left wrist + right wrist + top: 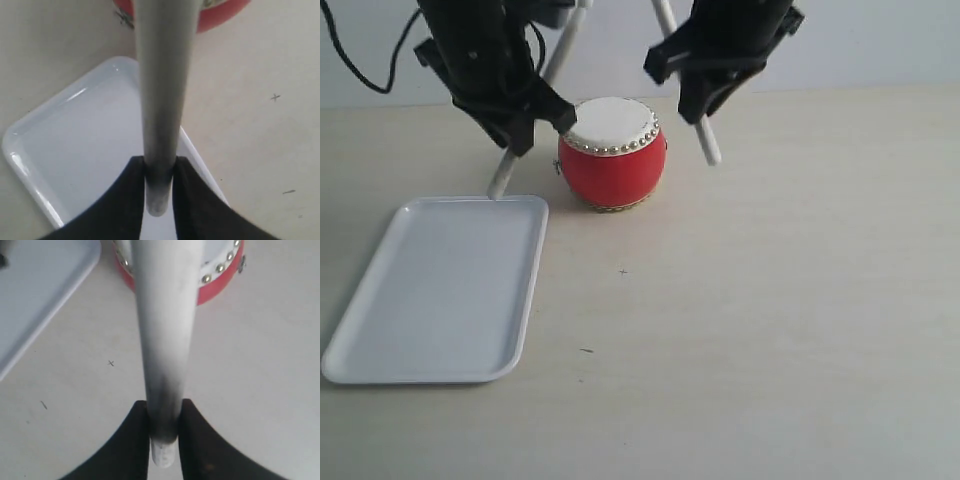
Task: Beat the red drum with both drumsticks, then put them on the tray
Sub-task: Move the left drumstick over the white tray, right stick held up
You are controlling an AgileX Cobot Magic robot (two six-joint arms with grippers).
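Pale beige bench (pixel 770 300) carries a small red barrel drum (pixel 612 165) with a studded white skin, sitting between both sets of fingers. Closed tight, the left fingers (pixel 125 200) clamp one pale thin wooden drumstick (pixel 162 100) above the flat white plastic tray (pixel 440 290); the right fingers (pixel 125 445) clamp the second drumstick (pixel 165 340) beside the drum.
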